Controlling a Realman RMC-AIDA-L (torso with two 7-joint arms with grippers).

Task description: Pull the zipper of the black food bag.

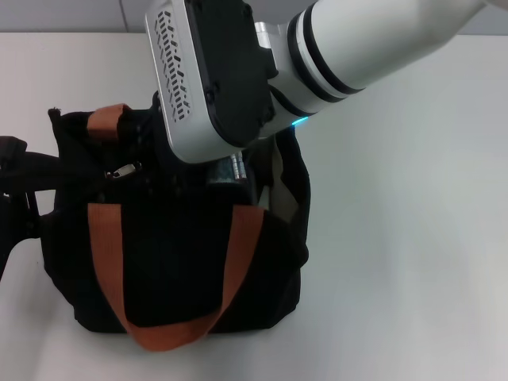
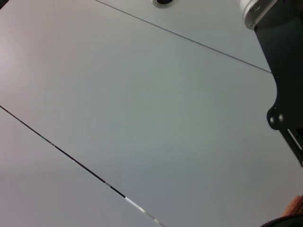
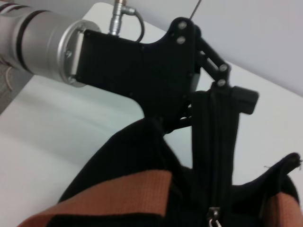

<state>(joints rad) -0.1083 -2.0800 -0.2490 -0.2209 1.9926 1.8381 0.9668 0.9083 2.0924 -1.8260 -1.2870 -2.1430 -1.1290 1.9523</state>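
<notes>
Head view: a black food bag with orange-brown handles sits on a white table. The right arm reaches down over the bag's open top, and its bulky wrist housing hides the right gripper; only a glint of metal shows beneath it, so I cannot tell whether those fingers are open or closed. The zipper, a small silver tab, lies on the black track just to the left of that wrist. At the frame's left edge the left gripper is against the end of the bag.

Left wrist view: mostly pale surface crossed by thin seams, with a dark bracket at one edge. No bag or zipper is clearly shown.

Right wrist view: the left gripper is clamped on the raised end of the zip strip, holding it taut. The zipper pull hangs at the near end of that strip, well apart from the clamped end.

The likely risk is that the right fingers close on loose fabric or the handle rather than the small tab, since the soft top is crowded. If the left grip slips, the track would slacken and the slider could jam. Open table lies right of the bag; the left side is tight.
</notes>
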